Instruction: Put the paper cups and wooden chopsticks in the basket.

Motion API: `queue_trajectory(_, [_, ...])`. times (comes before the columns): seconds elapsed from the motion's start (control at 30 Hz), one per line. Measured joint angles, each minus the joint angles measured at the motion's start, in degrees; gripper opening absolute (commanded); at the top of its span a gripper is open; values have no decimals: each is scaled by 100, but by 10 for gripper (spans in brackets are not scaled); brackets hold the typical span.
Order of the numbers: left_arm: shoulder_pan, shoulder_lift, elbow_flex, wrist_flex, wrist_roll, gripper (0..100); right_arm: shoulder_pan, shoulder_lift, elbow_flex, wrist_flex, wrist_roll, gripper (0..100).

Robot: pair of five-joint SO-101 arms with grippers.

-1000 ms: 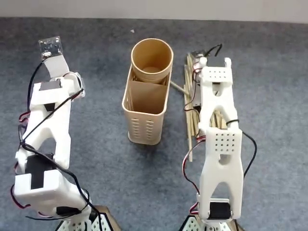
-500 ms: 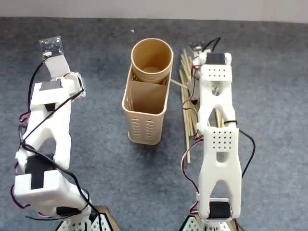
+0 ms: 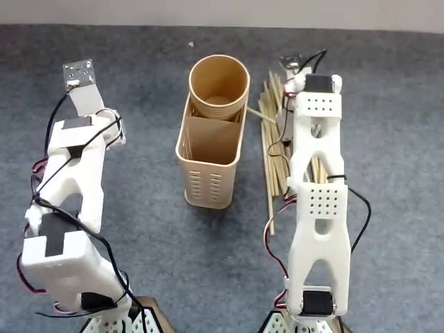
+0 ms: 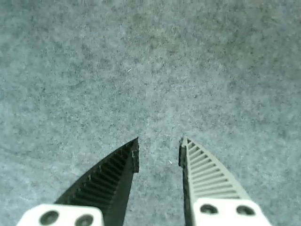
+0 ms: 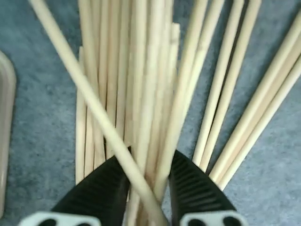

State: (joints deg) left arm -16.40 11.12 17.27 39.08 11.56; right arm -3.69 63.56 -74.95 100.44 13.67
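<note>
Grey fuzzy carpet (image 3: 139, 69) underlies all; right gripper (image 5: 148, 160) clenches pale round wooden chopsticks (image 5: 141, 70), ends cut off; left gripper (image 4: 158, 153) gapes above it.

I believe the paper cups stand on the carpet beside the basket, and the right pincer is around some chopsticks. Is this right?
No: the high view shows the paper cups standing inside the basket, in its far compartment. The right pincer is indeed around some chopsticks.
</note>
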Motion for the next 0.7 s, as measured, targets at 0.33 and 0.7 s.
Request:
queue_trajectory(0.33, [0, 0, -9, 0, 0, 168, 0, 0, 70, 0, 0, 146])
queue_trajectory(0.7, [0, 0, -9, 0, 0, 168, -53, 396, 70, 0, 0, 146])
